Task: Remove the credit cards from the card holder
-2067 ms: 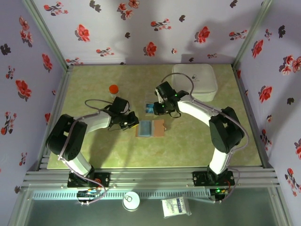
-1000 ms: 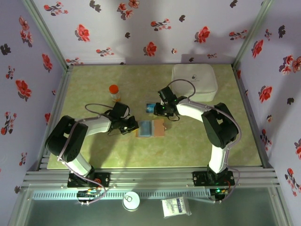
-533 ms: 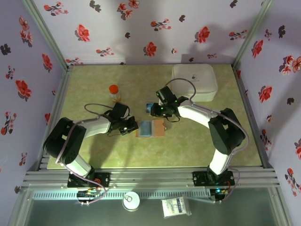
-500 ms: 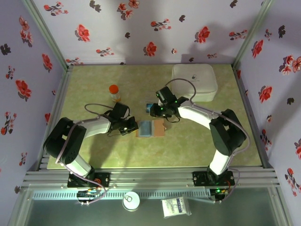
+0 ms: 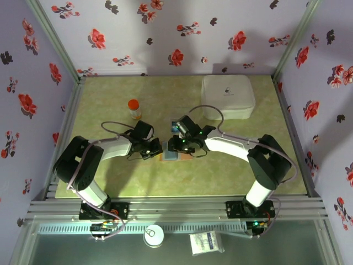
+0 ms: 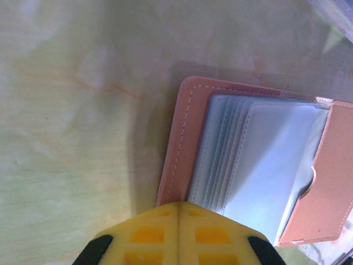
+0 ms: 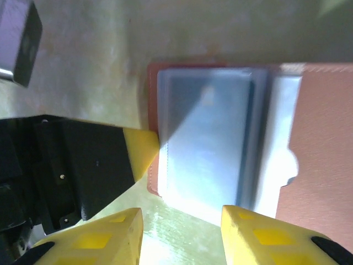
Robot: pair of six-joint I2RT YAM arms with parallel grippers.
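Observation:
The tan card holder (image 6: 177,138) lies open on the table, its stack of clear grey-blue sleeves (image 6: 259,165) facing up. My left gripper (image 6: 179,208) is shut, and its joined yellow tips press on the holder's left rim. In the top view this left gripper (image 5: 156,148) sits just left of the holder (image 5: 172,154). My right gripper (image 7: 182,221) is open and hovers low over the holder's sleeves (image 7: 209,138), one finger on each side of their near edge. A teal-blue credit card (image 5: 175,126) lies on the table just behind the right gripper (image 5: 180,144).
A large white rounded box (image 5: 228,96) stands at the back right. An orange-capped bottle (image 5: 133,107) stands behind the left arm. Flowered walls close in the table on three sides.
My right gripper has come away from the teal card at the back and moved nearer and left, over the open holder. The left gripper has stayed at the holder's left edge.

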